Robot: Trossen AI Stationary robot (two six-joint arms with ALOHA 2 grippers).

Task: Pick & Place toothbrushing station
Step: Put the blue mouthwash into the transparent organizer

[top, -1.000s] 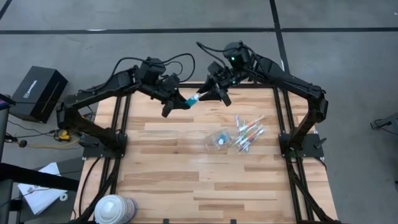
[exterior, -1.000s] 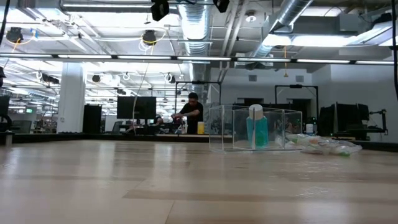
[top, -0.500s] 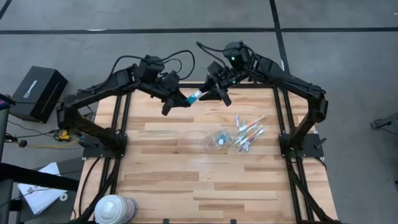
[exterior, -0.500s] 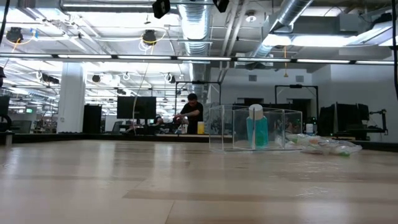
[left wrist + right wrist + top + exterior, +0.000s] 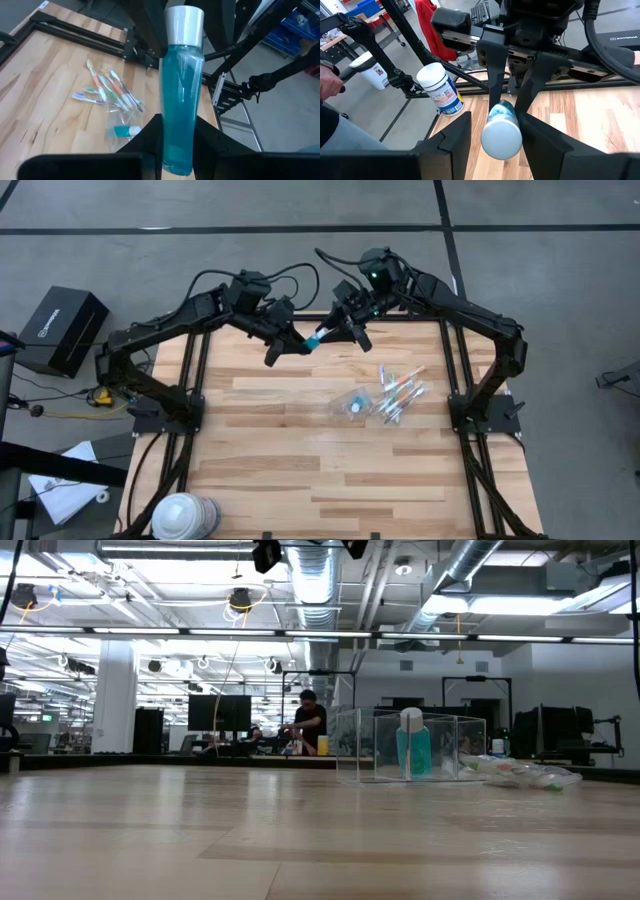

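Blue tube (image 5: 316, 337) sits clamped in the left gripper (image 5: 300, 343); the right gripper (image 5: 334, 327), fingers wide around its white cap (image 5: 502, 138), should close squarely before left lets go.

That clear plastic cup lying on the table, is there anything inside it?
Yes. Inside the clear plastic cup lies a short blue tube with a white end; the toothbrushes lie loose beside it. Whether anything smaller sits in there too cannot be made out.

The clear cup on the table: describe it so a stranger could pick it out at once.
On the wooden table, look right of centre, below the two arms. The small see-through cup lies beside the scattered toothbrushes, on their left. It is the only clear container, with a short blue tube inside it.
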